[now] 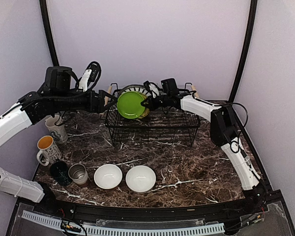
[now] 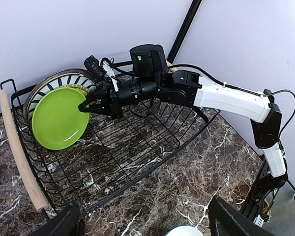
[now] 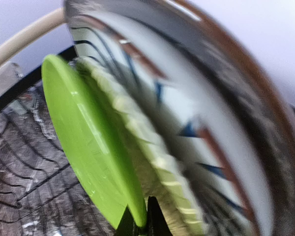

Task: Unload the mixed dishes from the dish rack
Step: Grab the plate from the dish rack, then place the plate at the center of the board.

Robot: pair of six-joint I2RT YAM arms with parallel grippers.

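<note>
Three plates (image 2: 64, 81) stand in the dish rack (image 1: 152, 132). My right pincer (image 2: 86, 105) pinches the rim of the lime-green plate (image 1: 130, 104). My left pincer (image 2: 146, 221) is wide open. Two bowls (image 1: 108, 176) and four cups (image 1: 78, 173) sit on the counter (image 1: 187, 167).

The dish rack (image 1: 152, 129) stands at the middle of the marble table's (image 1: 187, 167) far edge. In its far left corner the lime-green plate (image 1: 129, 105) stands on edge, with a striped plate (image 1: 132, 88) behind it. My right gripper (image 1: 146, 103) pinches the green plate's right rim. My left gripper (image 1: 104, 101) hangs at the rack's left end, its fingers hard to make out. Along the left edge stand a pale patterned mug (image 1: 56, 129), an orange-inside mug (image 1: 47, 149), the dark green mug (image 1: 60, 172) and the steel cup (image 1: 78, 173). Two white bowls (image 1: 108, 176) sit beside each other towards the near edge.
</note>
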